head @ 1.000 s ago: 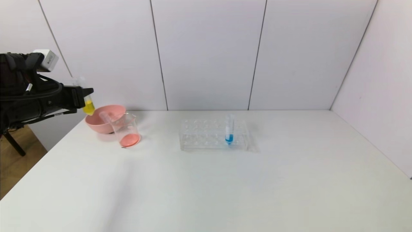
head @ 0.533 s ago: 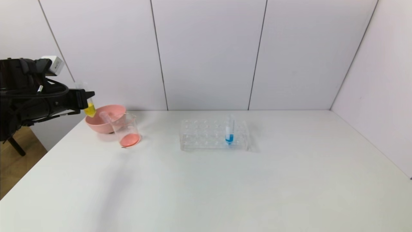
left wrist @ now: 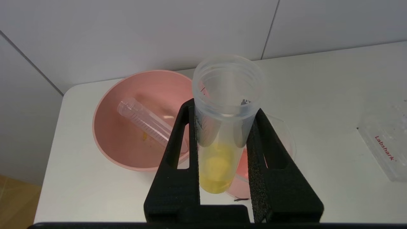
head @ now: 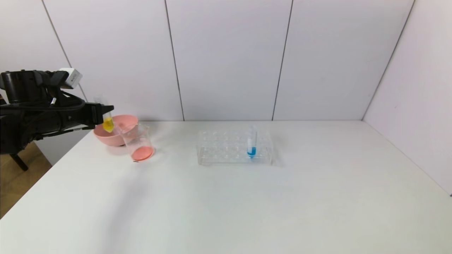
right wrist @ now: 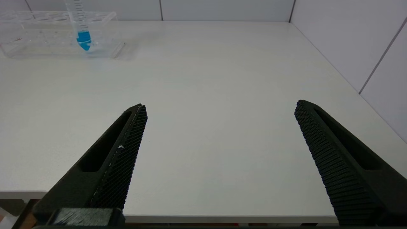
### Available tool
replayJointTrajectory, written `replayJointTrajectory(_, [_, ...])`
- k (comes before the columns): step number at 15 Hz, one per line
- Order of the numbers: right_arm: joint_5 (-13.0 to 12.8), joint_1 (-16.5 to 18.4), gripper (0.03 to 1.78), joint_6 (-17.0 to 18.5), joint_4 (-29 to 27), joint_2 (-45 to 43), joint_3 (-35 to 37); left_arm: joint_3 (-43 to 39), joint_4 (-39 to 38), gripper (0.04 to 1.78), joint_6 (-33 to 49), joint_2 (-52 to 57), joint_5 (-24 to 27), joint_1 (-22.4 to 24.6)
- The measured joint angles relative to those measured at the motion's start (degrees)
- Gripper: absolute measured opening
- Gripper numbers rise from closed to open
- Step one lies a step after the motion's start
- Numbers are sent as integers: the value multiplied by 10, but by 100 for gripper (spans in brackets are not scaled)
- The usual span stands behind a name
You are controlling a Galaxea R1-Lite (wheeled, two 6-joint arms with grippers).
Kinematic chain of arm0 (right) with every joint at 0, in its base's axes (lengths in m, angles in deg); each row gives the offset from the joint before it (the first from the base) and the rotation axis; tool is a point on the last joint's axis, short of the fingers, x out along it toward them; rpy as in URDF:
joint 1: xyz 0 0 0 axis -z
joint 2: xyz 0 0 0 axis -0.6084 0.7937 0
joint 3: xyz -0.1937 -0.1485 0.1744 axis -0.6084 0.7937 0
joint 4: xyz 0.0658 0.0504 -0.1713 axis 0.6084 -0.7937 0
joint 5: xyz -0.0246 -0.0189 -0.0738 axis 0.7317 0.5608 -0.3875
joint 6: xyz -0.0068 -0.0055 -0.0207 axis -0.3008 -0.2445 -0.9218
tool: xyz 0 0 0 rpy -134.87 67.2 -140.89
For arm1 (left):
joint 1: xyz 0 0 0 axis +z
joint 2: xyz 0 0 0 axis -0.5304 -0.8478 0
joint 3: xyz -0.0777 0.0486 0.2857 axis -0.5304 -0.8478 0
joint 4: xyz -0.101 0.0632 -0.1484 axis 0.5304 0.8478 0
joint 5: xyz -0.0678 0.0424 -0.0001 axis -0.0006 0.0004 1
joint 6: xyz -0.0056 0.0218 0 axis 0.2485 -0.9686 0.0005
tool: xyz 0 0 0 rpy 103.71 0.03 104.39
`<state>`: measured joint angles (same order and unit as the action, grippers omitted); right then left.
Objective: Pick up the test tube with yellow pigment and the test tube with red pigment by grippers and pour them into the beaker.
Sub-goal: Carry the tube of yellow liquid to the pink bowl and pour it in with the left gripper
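Left end effector (head: 106,113) is clamped on the test tube with yellow pigment (head: 107,121), upright over the pink bowl (head: 106,137) at the surface's (head: 247,197) far-left corner. Beaker (head: 139,143) sits just beside the bowl. Right end effector (right wrist: 219,133) hangs with fingers apart above the wide-open near edge.

Bright even overhead light; soft faint shadows on table (head: 247,204); sharp focus.

test tubes (head: 108,121): 3 | beaker (head: 138,141): 1 | bowl (head: 106,135): 1 | rack (head: 226,147): 1 | grippers (left wrist: 222,111): 2
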<state>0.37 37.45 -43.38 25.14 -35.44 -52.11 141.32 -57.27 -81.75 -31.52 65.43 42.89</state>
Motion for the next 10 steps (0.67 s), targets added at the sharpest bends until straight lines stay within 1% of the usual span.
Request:
replayJointTrajectory(2, [0, 0, 170, 0, 0, 0, 0, 9, 4, 44, -30, -9, 22, 7])
replayJointTrajectory(4, [0, 0, 170, 0, 0, 0, 0, 12, 5, 44, -60, -16, 35, 27])
replayJointTrajectory(7, [0, 0, 170, 0, 0, 0, 0, 16, 6, 44, -100, -26, 71, 51])
replayJointTrajectory(9, [0, 0, 170, 0, 0, 0, 0, 24, 12, 44, -130, -33, 82, 58])
replayJointTrajectory(10, [0, 0, 170, 0, 0, 0, 0, 32, 27, 44, -151, -34, 83, 60])
